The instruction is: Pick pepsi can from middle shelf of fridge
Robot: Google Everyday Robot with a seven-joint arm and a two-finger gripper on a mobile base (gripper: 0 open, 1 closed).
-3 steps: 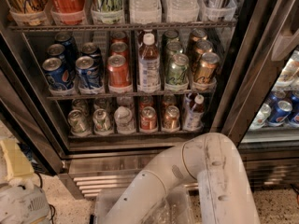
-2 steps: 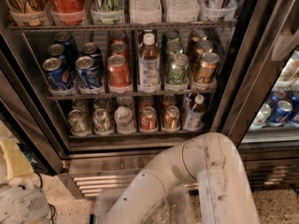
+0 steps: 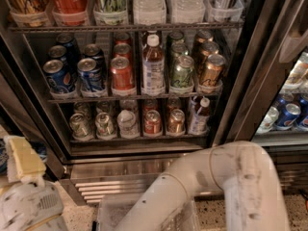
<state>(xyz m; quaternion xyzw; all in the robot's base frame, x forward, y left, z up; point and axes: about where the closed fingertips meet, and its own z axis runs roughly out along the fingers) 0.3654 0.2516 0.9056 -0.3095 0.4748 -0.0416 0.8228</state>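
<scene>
The fridge [image 3: 243,81] stands open in front of me. Its middle shelf [image 3: 130,98] is a wire rack with lanes of drinks. Blue pepsi cans fill its two left lanes: one at the front left [image 3: 58,76], one beside it [image 3: 91,75], and more behind them. My gripper [image 3: 23,163] is at the lower left, below and in front of the fridge base, well away from the cans. My white arm [image 3: 231,177] crosses the bottom of the view.
On the middle shelf a red can [image 3: 122,74], a bottle [image 3: 153,66], a green can [image 3: 182,72] and a gold can [image 3: 211,72] stand right of the pepsi cans. More cans sit on the lower shelf [image 3: 139,138]. A second cooler [image 3: 288,114] is at the right.
</scene>
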